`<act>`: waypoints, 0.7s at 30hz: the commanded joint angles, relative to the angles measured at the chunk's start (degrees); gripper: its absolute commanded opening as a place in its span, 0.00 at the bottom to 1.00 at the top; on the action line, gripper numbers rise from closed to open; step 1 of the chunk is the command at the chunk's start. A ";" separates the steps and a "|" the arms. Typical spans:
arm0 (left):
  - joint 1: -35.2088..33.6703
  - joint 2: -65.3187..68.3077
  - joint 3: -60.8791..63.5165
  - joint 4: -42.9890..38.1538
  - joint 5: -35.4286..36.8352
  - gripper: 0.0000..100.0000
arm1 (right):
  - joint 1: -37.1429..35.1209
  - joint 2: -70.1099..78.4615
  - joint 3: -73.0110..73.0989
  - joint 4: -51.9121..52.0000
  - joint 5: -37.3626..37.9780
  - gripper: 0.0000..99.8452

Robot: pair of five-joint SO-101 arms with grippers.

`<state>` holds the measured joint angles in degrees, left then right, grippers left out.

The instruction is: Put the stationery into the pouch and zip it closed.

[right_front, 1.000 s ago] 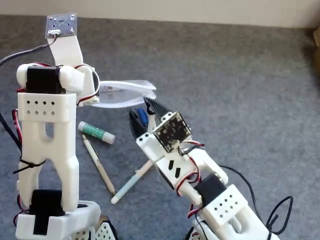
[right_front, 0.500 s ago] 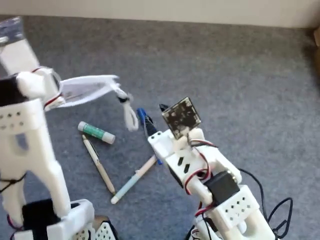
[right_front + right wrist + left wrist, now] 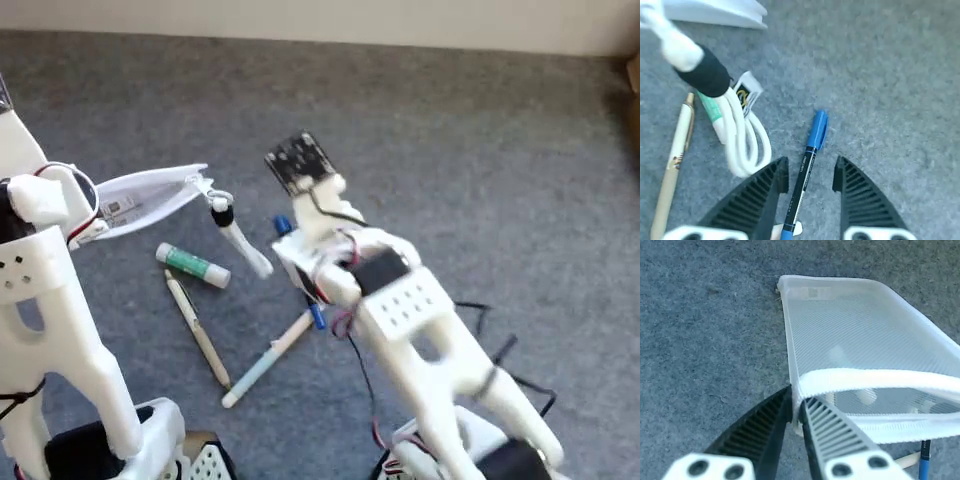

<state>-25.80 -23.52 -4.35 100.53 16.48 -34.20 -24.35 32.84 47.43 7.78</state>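
My left gripper is shut on the rim of the white mesh pouch, holding it off the carpet at the left. The pouch's white pull cord with a black bead dangles from its end. My right gripper is open and points down, its fingers still well above the blue pen lying on the carpet. In the high view the right arm covers most of that blue pen. A green glue stick, a beige pen and a pale blue pen lie beside it.
Grey carpet stretches open to the right and far side. The left arm's base stands at the near left. Cables trail near the right arm's base.
The left arm swung the pouch to the left, and its cord now hangs free. The right arm lowered its gripper and turned its wrist down over the blue pen.
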 commanded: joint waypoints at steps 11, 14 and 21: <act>-0.66 -2.07 0.22 -0.09 -0.62 0.01 | 1.80 34.07 -25.45 0.40 -0.44 0.14; -0.75 -1.98 0.22 -0.09 -0.62 0.01 | 2.51 39.34 -29.76 0.40 -0.44 0.14; -0.75 -1.98 0.22 -0.09 -0.62 0.01 | 4.09 47.78 -36.26 0.57 -0.53 0.14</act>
<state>-25.80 -23.52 -3.91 100.53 16.48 -31.03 23.38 1.27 47.43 7.78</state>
